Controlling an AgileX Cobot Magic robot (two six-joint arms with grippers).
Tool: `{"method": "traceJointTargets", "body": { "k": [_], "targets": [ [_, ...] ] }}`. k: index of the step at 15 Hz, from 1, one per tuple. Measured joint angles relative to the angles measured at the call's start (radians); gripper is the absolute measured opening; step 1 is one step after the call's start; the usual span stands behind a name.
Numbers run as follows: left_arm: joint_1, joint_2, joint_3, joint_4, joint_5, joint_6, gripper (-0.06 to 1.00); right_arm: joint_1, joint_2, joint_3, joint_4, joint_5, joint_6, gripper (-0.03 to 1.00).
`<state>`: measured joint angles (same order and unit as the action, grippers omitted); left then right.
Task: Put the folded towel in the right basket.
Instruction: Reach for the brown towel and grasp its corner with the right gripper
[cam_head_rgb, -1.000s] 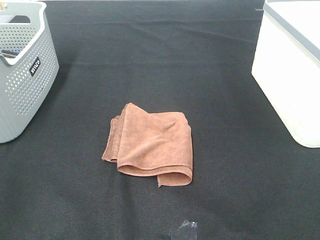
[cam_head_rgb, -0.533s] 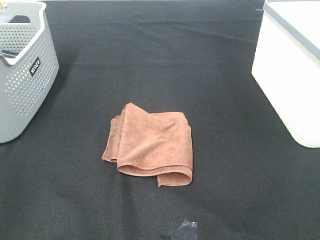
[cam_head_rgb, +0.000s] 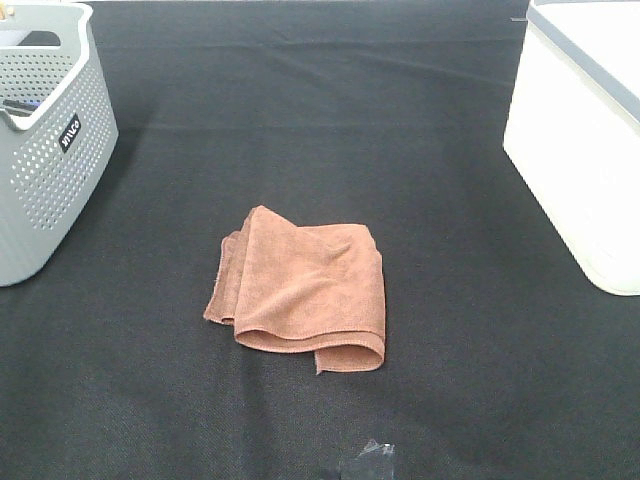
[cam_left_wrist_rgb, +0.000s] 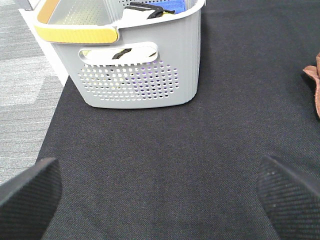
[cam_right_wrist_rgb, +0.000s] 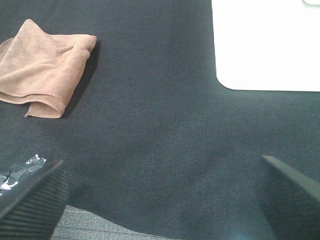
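Note:
A folded brown towel lies flat on the black table cloth at the middle of the exterior view. It also shows in the right wrist view, and its edge shows in the left wrist view. The right basket is white and stands at the right edge; its wall shows in the right wrist view. Neither arm shows in the exterior view. My left gripper is open and empty over bare cloth. My right gripper is open and empty, apart from the towel.
A grey perforated basket stands at the left edge, holding a few items; in the left wrist view it has a yellow handle. A scrap of tape lies on the cloth near the front edge. Grey floor lies beyond the table's side.

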<state>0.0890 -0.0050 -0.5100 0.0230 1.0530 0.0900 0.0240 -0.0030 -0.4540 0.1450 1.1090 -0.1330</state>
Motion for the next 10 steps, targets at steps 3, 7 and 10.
{"method": "traceJointTargets", "body": {
  "k": [3, 7, 10],
  "targets": [
    [0.0, 0.0, 0.0, 0.0, 0.0, 0.0, 0.99, 0.0, 0.025, -0.006, 0.004, 0.014, 0.0, 0.98],
    [0.0, 0.0, 0.0, 0.0, 0.0, 0.0, 0.99, 0.0, 0.466, -0.202, 0.108, 0.073, 0.0, 0.98],
    [0.0, 0.0, 0.0, 0.0, 0.0, 0.0, 0.99, 0.0, 0.728, -0.369, 0.208, 0.087, 0.0, 0.98]
  ]
}}
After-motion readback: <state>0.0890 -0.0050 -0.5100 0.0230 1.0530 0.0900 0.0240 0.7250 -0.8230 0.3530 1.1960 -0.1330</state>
